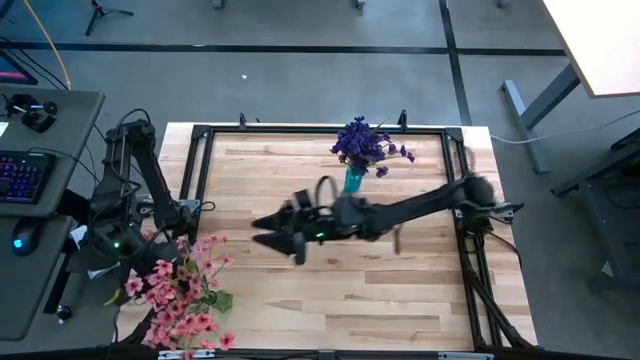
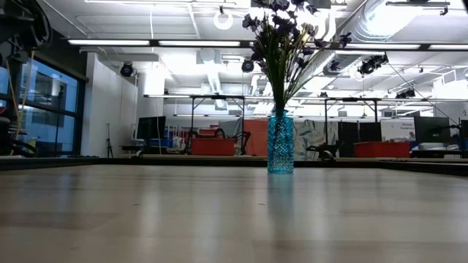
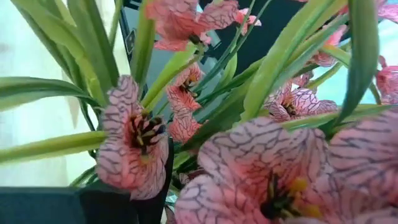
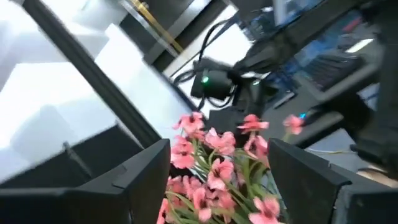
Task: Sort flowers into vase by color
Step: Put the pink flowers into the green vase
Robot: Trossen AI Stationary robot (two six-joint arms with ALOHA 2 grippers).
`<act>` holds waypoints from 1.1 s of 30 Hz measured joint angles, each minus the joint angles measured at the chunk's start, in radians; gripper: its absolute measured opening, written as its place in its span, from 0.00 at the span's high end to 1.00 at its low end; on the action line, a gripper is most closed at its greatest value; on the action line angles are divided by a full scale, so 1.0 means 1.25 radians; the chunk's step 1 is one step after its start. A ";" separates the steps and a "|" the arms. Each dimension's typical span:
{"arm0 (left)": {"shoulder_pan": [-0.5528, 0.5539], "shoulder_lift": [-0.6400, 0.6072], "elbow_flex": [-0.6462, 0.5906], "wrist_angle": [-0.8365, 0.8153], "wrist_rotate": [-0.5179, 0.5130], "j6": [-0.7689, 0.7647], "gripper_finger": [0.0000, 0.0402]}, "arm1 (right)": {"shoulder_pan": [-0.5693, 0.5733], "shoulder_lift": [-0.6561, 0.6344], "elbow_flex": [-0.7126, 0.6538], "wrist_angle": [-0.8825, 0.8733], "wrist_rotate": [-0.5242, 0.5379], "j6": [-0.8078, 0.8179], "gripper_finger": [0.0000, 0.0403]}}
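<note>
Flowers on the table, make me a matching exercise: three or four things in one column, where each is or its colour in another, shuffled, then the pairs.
1. purple flowers
2. pink flowers
3. vase
4. right gripper

A. blue glass
B. open, over the middle of the table
C. standing in the vase
D. bunched at the table's near left corner

Pairs: 1-C, 2-D, 3-A, 4-B

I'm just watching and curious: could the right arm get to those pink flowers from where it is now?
Probably yes. The right gripper, fingers open, points toward the pink flowers with bare table between them; the left gripper close by them could crowd it.
</note>
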 joint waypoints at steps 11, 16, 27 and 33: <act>0.029 0.002 0.000 -0.018 -0.014 0.027 0.44 | 0.000 0.293 0.551 -0.385 -0.054 -0.154 0.44; 0.028 0.005 0.000 -0.033 -0.015 0.028 0.44 | 0.003 0.287 0.474 -0.225 -0.037 -0.137 0.45; 0.028 -0.024 0.000 0.051 0.009 -0.012 0.44 | 0.029 0.289 0.474 -0.240 -0.052 -0.221 0.48; 0.028 -0.070 0.000 0.227 0.093 -0.109 0.44 | 0.031 0.289 0.474 -0.283 -0.068 -0.202 0.56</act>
